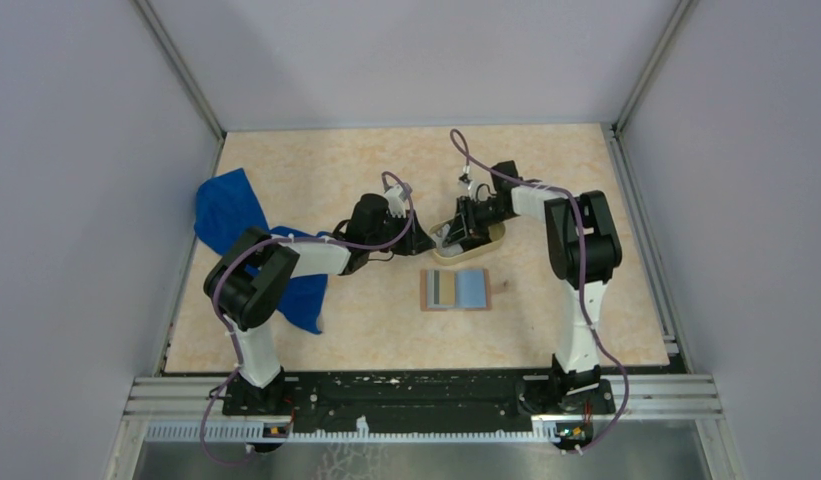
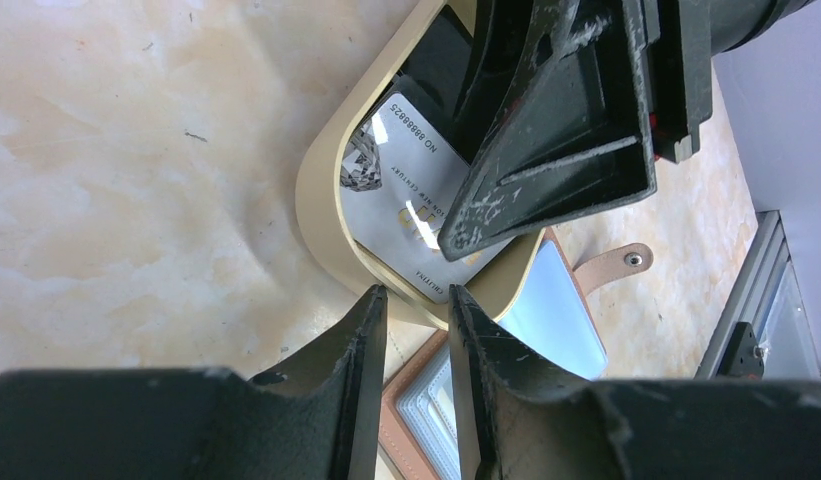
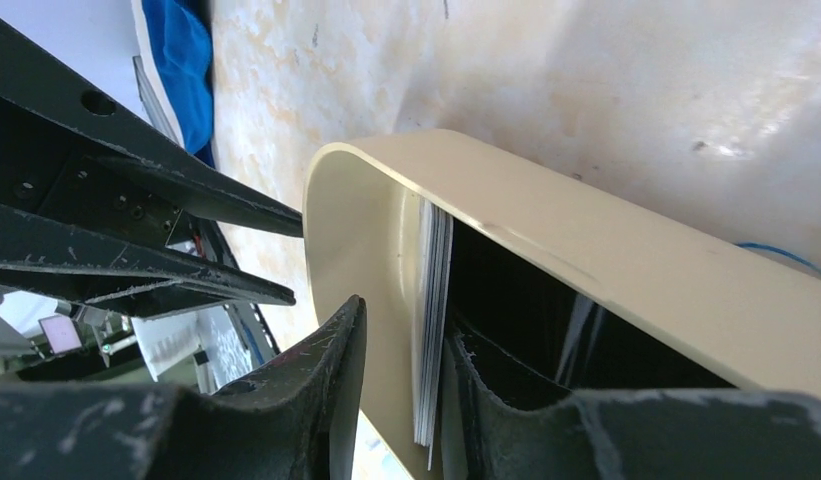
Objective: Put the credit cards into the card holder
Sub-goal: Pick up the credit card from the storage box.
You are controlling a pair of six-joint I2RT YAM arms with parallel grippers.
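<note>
I judge this to be the pick-up step. The light card is not yet out of the tray. The card holder [image 1: 456,290] lies open and flat on the bench [image 1: 336,170], just on the near side of the tray, waiting.

Starting on the left, the left jaws stand narrow with nothing between them. Their fingertips [image 2: 378,300] sit right at the outer wall of the oval tray [image 2: 321,215]. I read that as bracing the tray, though I cannot tell whether they actually press on it.

Inside the tray, the light grey card [image 2: 401,190] leans tilted against that same wall. A dark patch beyond it may be the black card, but I cannot say for sure.

Further right, the right jaws reach into the tray, also narrow, with the card standing edge-on between them. One fingertip [image 3: 461,360] lies against the card, while a strip of tray wall shows between the card and the other finger. I cannot tell whether they are pinching it yet.

The next move, as I see it, calls for a firm close on the card's edge. Then comes a clean lift over the rim without the card slipping or dragging the tray, and a short carry toward me to the holder's slots.
</note>
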